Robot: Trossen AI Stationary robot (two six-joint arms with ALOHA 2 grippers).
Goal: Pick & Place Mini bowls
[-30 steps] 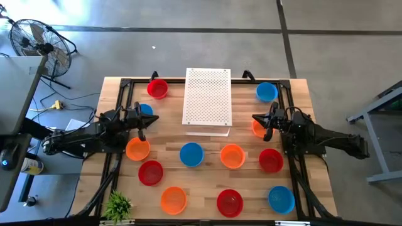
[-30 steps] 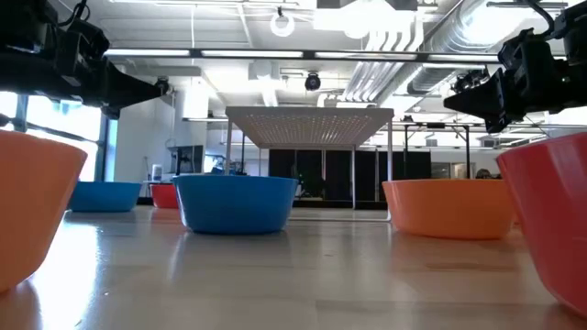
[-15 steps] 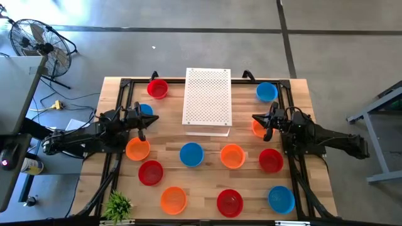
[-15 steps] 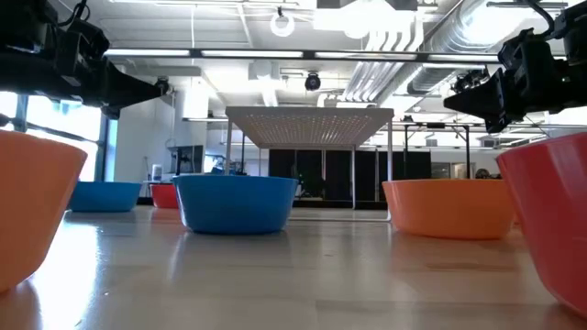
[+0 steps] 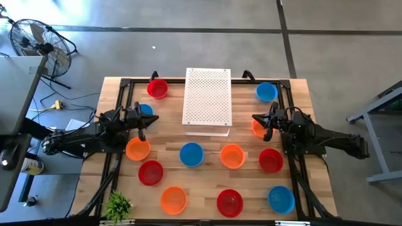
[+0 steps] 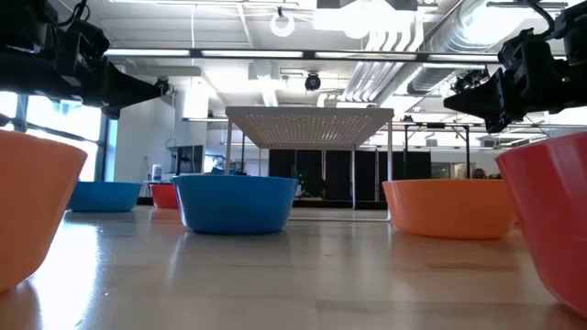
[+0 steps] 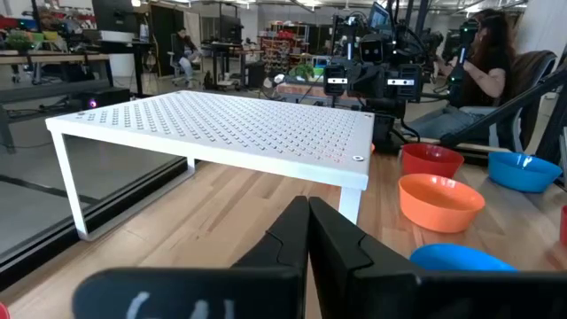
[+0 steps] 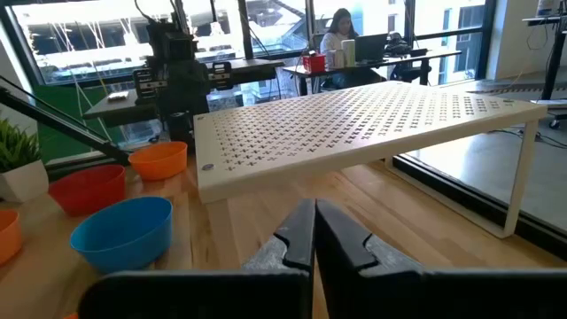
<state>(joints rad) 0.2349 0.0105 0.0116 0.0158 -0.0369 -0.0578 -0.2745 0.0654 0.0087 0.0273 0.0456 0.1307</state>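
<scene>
About a dozen mini bowls sit upright on their bases on the wooden table: red (image 5: 157, 88), blue (image 5: 267, 91), orange (image 5: 137, 149), blue (image 5: 191, 154), orange (image 5: 232, 156), red (image 5: 271, 160) and others along the near edge. My left gripper (image 5: 143, 119) hovers shut near the left edge, beside a blue bowl (image 5: 146, 109). Its fingers (image 7: 308, 232) are closed together. My right gripper (image 5: 266, 123) hovers shut near the right edge, over an orange bowl (image 5: 257, 129). Its fingers (image 8: 314, 232) are also closed. Both point toward the white board.
A white perforated board (image 5: 207, 97) stands on legs at the far middle of the table. A small green plant (image 5: 118, 205) sits at the near left corner. Black frame rails (image 5: 117, 157) run along both sides. A fan (image 5: 38, 44) stands on the floor beyond the left side.
</scene>
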